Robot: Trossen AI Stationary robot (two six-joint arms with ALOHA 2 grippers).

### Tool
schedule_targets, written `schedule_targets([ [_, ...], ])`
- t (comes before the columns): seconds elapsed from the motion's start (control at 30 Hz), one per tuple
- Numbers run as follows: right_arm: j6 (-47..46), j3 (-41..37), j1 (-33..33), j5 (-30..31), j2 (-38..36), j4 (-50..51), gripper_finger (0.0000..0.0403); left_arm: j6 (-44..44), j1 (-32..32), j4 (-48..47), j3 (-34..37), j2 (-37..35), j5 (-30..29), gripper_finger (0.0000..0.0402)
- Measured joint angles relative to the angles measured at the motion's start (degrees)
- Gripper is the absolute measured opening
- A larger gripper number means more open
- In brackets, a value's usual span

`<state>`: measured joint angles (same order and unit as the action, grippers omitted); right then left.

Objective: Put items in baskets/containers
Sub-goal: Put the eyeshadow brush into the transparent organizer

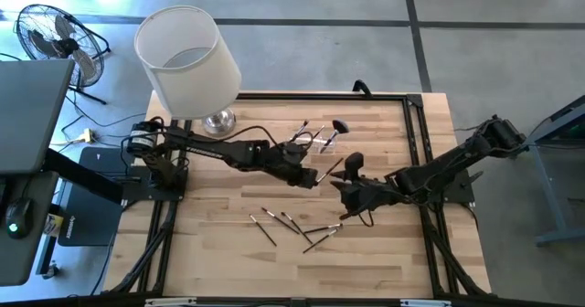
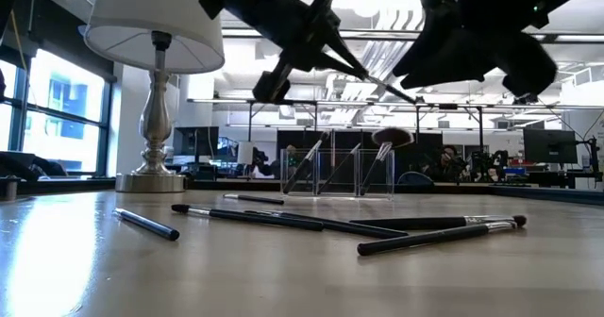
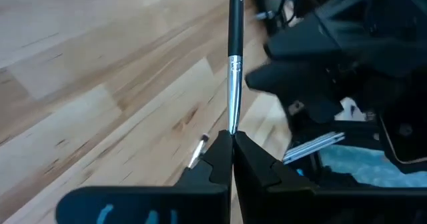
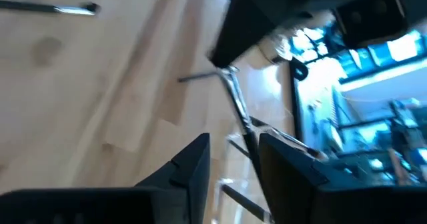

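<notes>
My left gripper [image 1: 309,175] is in mid-table, shut on one slim makeup brush [image 1: 330,170], which is lifted above the wood. My right gripper [image 4: 233,164] is open just to its right. Its fingers stand on either side of that brush's dark handle [image 4: 241,121], and I cannot tell whether they touch it. The clear holder [image 2: 337,174] stands behind them with three brushes leaning in it, one with a fluffy dark head [image 2: 391,138]. Several more brushes [image 1: 292,225] lie flat on the table nearer the front edge. My left gripper pinches the brush between its two fingers at the silver ferrule end [image 3: 231,121]; the bristle tip is hidden between the fingers. The brush is lifted clear of the table. Its dark handle [image 3: 235,17] points away along the fingers, toward the right gripper.
A lamp with a big white shade [image 1: 187,58] and a silver base [image 1: 218,121] stands at the table's far left. A black frame [image 1: 411,106] runs along the table's edges. Bare wood [image 1: 228,252] lies at the near left.
</notes>
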<state>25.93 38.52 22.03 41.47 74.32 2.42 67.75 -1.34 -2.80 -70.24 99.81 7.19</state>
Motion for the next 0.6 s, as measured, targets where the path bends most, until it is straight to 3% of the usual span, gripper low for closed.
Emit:
schedule_targets([
  [0.43, 3.88, 0.02, -3.87, 1.82, 0.02, 1.63, 0.0094, 1.55, 0.22, 0.23, 0.0, 0.0, 0.25, 0.0],
  [0.6, 5.24, 0.03, -5.32, -0.14, 0.02, 1.63, 0.0087, 1.75, 0.21, 1.5, 0.0, 0.0, 0.25, 0.0],
])
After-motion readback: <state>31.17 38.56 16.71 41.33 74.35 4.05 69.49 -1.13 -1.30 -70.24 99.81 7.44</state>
